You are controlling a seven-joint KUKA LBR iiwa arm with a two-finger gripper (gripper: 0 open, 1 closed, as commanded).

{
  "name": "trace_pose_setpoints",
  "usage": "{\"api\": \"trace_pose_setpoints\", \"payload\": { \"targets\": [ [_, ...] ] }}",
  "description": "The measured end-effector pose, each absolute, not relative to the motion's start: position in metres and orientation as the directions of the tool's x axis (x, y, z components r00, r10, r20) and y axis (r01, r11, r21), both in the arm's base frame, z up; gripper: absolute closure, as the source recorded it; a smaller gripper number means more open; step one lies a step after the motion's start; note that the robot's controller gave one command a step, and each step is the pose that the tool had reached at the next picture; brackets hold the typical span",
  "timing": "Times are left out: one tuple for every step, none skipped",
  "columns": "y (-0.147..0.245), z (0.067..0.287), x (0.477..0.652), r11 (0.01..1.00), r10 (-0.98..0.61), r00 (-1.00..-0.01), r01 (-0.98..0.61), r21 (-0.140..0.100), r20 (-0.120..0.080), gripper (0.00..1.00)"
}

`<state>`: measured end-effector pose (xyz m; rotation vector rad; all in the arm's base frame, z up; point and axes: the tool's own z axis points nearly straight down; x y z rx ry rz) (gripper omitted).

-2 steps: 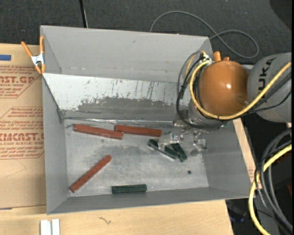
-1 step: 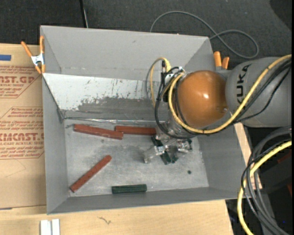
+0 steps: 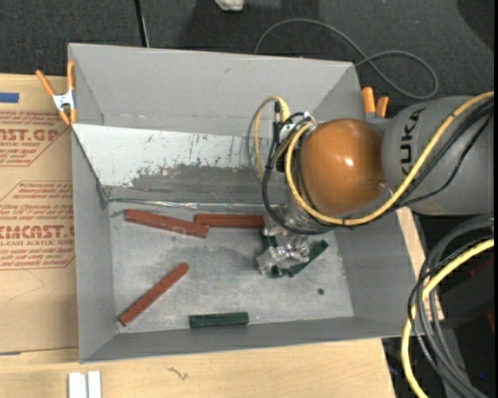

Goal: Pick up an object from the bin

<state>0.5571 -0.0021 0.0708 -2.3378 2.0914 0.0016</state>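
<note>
My pincer [image 3: 284, 257] hangs low over the floor of the grey metal bin [image 3: 91, 222], right of the frame's centre, under my orange wrist cover [image 3: 340, 166]. A small dark green piece [image 3: 316, 252] lies at its right edge, touching or just beside it; I cannot tell which, nor whether the pincer is open or closed. I judge the pick approached but not made: nothing is lifted. A reddish-brown flat stick [image 3: 166, 222] and a second brown stick [image 3: 232, 220] lie left of me, a third brown stick [image 3: 153, 293] slants at lower left, and a dark green bar [image 3: 219, 320] lies by the bottom wall. Gripping and lifting remain.
</note>
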Motion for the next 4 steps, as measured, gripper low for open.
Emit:
{"api": "trace_pose_setpoints", "payload": {
  "targets": [
    [-0.002, 0.184, 0.563, -0.065, -0.998, 0.065, -0.998, -0.008, -0.002, 1.00],
    [-0.045, 0.167, 0.556, -0.045, -0.999, 0.045, -0.999, 0.001, -0.001, 1.00],
    [-0.043, 0.167, 0.556, -0.048, -0.999, 0.048, -0.999, 0.000, -0.004, 1.00],
    [-0.013, 0.158, 0.543, -0.449, -0.894, 0.449, -0.894, 0.001, -0.004, 1.00]
  ]
}}
